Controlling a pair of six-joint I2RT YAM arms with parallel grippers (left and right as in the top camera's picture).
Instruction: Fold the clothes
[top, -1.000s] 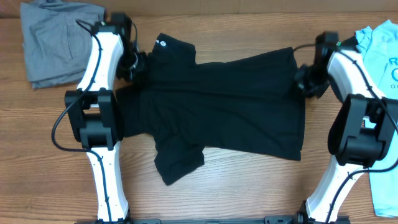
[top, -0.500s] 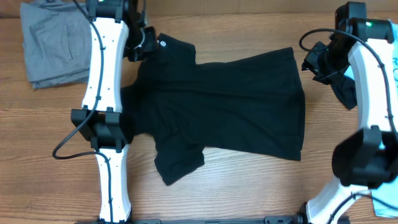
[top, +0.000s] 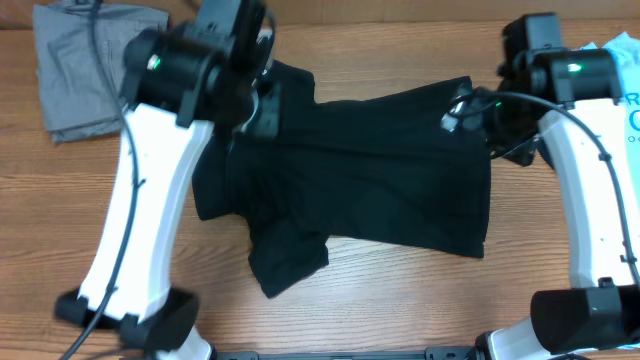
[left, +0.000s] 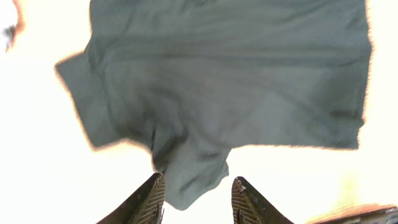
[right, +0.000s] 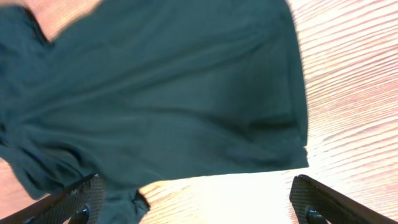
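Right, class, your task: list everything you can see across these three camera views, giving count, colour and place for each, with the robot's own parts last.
black shirt: one, black, spread across the middle of the table, one sleeve crumpled at its near edge
grey trousers: one, grey, far left corner
light blue T-shirt: one, light blue, right edge, partly hidden by the right arm
table: one, brown wood, under everything
left arm: one, white and black, over the shirt's left end
right arm: one, white and black, beside the shirt's right end
left gripper: one, dark, open, above the shirt, empty
right gripper: one, dark, wide open, above the shirt, empty
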